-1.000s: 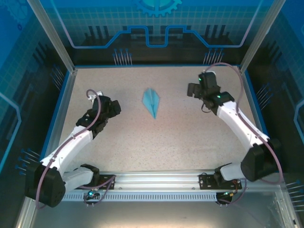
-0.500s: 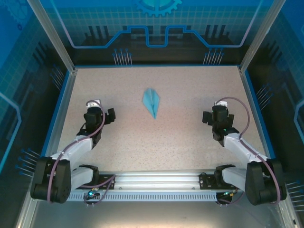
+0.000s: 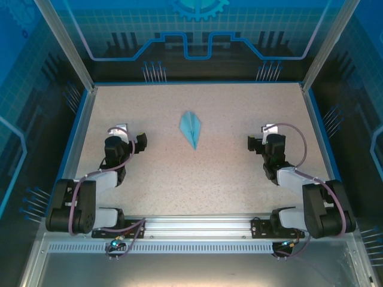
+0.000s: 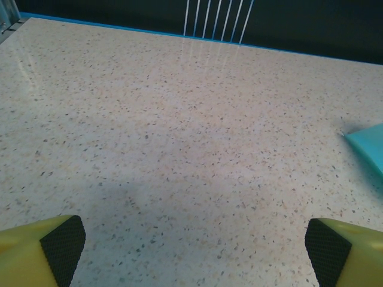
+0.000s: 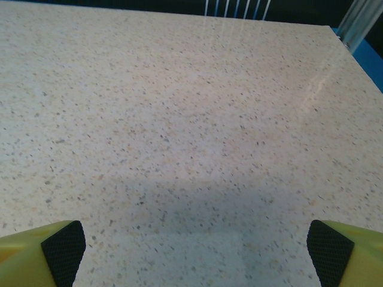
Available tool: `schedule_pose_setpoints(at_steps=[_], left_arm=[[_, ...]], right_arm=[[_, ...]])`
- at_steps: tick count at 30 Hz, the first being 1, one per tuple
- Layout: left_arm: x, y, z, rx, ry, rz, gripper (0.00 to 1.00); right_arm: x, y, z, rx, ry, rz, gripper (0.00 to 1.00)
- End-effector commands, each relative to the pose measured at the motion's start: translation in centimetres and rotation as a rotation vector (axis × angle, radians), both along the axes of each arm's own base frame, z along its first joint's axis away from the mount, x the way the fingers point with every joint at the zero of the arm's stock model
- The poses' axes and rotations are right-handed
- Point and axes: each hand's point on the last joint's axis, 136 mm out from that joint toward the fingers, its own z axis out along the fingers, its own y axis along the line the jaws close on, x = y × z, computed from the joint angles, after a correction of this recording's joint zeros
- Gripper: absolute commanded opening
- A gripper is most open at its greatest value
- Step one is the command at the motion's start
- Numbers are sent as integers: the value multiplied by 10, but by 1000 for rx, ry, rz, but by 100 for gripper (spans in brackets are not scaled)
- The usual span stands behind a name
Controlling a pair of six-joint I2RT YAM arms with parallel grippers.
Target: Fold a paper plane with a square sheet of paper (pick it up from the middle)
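The paper plane (image 3: 191, 128) lies flat on the speckled tabletop (image 3: 197, 179), a little above the centre of the overhead frame. It is a slim light-blue dart with a centre crease, its sharp tip pointing toward the bottom of the frame and slightly right. Nothing is touching it.

The left gripper (image 3: 122, 137) sits at the left of the overhead frame, well apart from the plane, its arm bent close to its base in the lower left. The right gripper (image 3: 266, 139) is in the matching spot on the right, also well clear of the plane.

In the left wrist view, the left gripper (image 4: 194, 248) is spread wide. Its black pads (image 4: 63, 245) sit in the two lower corners with bare table between them, and a pale blue corner of the plane (image 4: 370, 145) shows at the right edge. In the right wrist view, the right gripper (image 5: 197, 248) is just as wide, with pads (image 5: 63, 248) in the lower corners and only speckled surface between them.
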Motion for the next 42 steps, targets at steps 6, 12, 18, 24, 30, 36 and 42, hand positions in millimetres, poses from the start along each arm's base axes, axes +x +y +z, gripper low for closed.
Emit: schedule_pose_setpoints(at_steps=[6,12,18,24,30,36,42], left_arm=[[16,0,-2,3,-37,-36,98],[22,1,-12,1,-16,-28,99],[23,1,-14,16,-5,-25,99],[26,-12,-15,40,13,-85,98],[26,-12,-15,43,14,-84,99],[26,-13,-16,41,16,-88,98],[26,-14,-15,41,14,-95,98]], right_arm=[[22,-3,2,63,-98,54,99],[25,6,-7,54,-86,104,99],[29,10,-9,23,-65,103,99],[29,10,-9,24,-65,101,100],[29,9,-9,23,-64,101,99],[30,10,-8,23,-66,103,99],[29,10,-8,24,-65,102,99]])
